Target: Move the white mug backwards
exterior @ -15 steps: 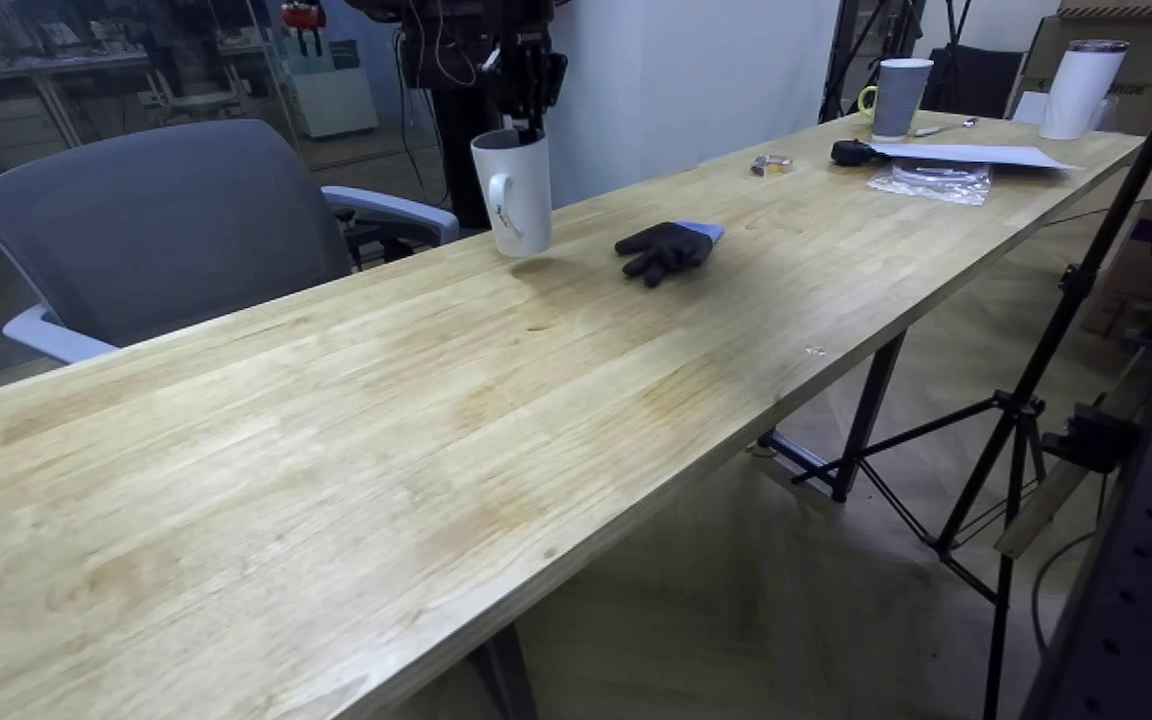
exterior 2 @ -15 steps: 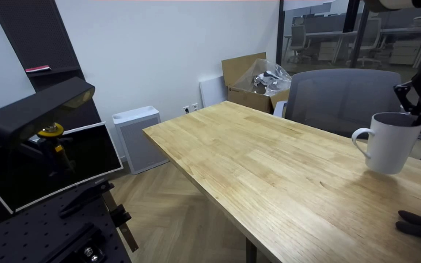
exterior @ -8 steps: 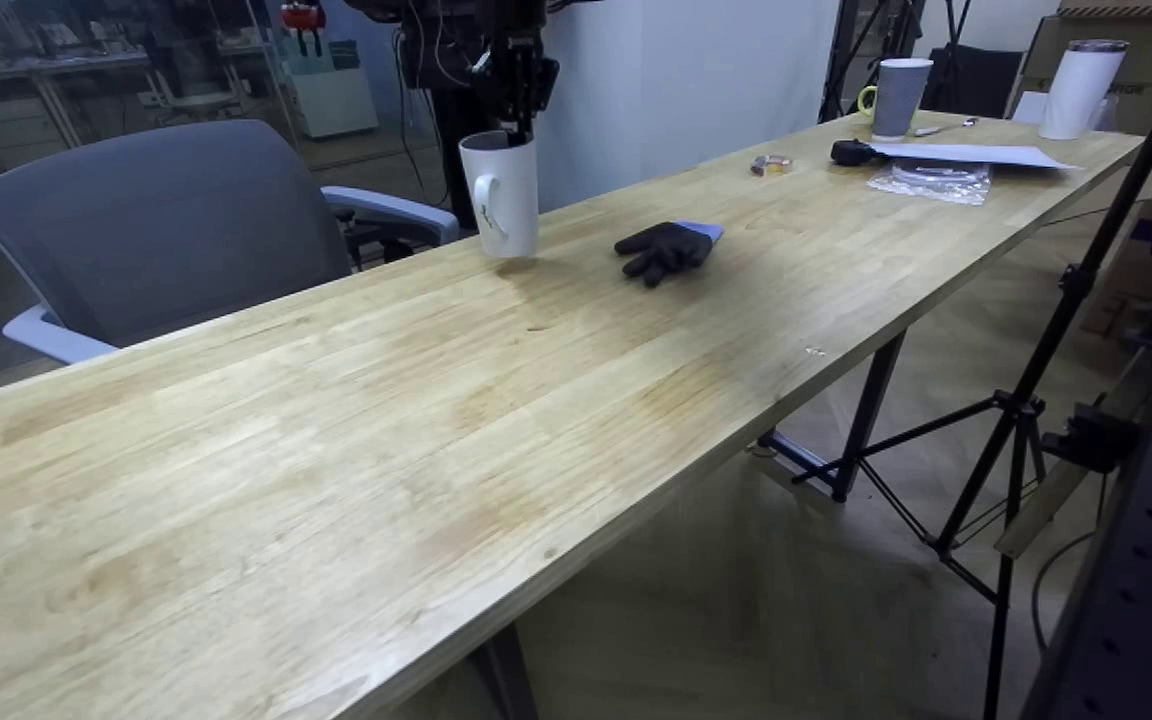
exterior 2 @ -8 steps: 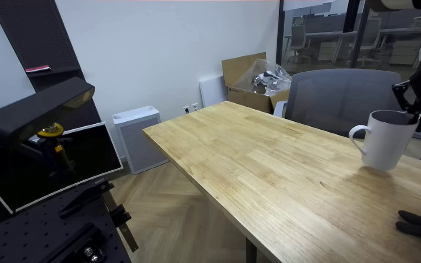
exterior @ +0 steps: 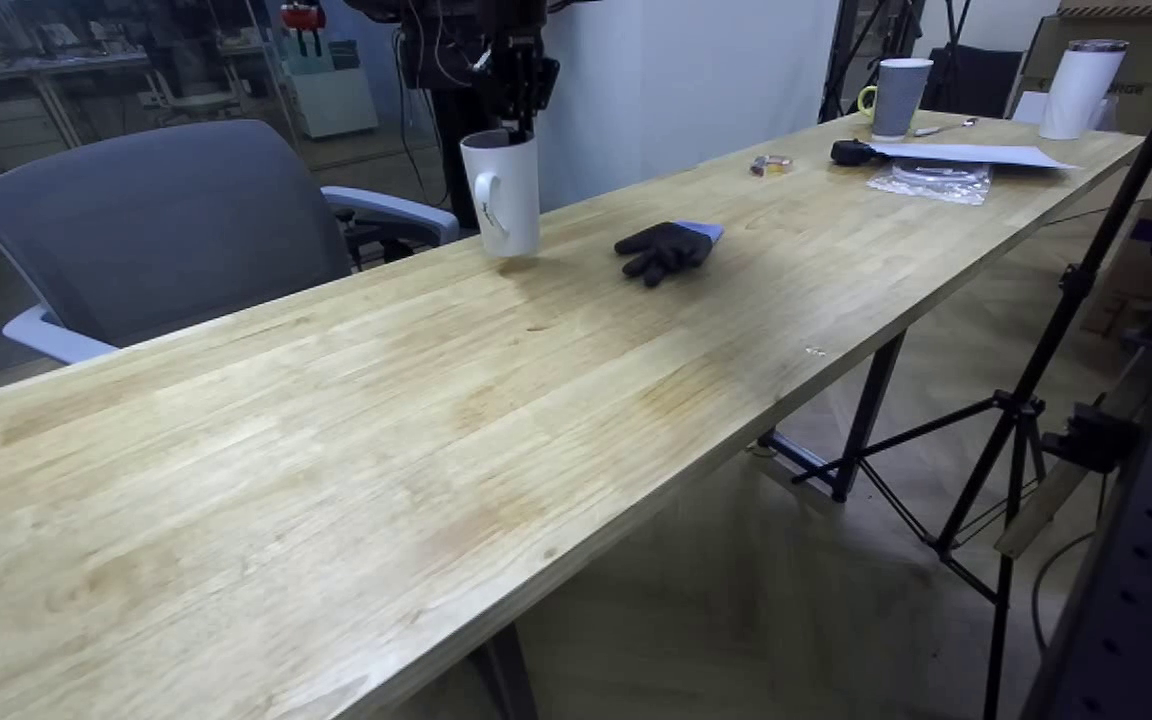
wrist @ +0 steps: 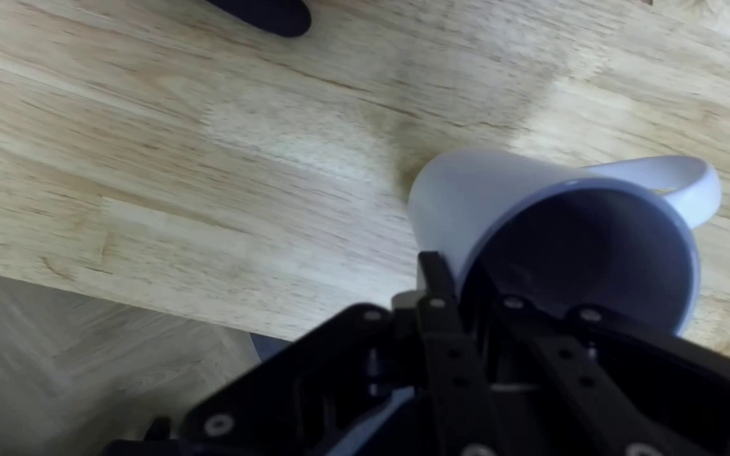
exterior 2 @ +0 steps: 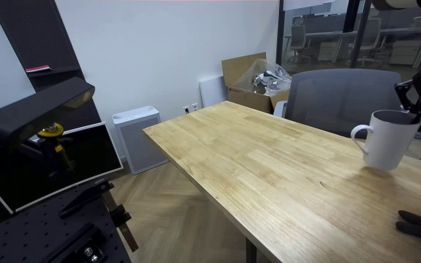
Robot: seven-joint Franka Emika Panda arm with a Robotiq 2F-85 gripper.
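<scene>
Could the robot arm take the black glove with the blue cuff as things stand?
Probably not yet: the gripper is closed on the white mug and would likely have to release it before taking the black glove.

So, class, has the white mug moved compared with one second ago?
Yes, slightly: in an exterior view, the white mug has shifted leftward in the picture, away from the black glove, which stayed put.

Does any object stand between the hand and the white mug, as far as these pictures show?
No, nothing visible: the hand grips the white mug by its wall, from inside and outside. The black glove lies apart from the mug, not between them.
</scene>
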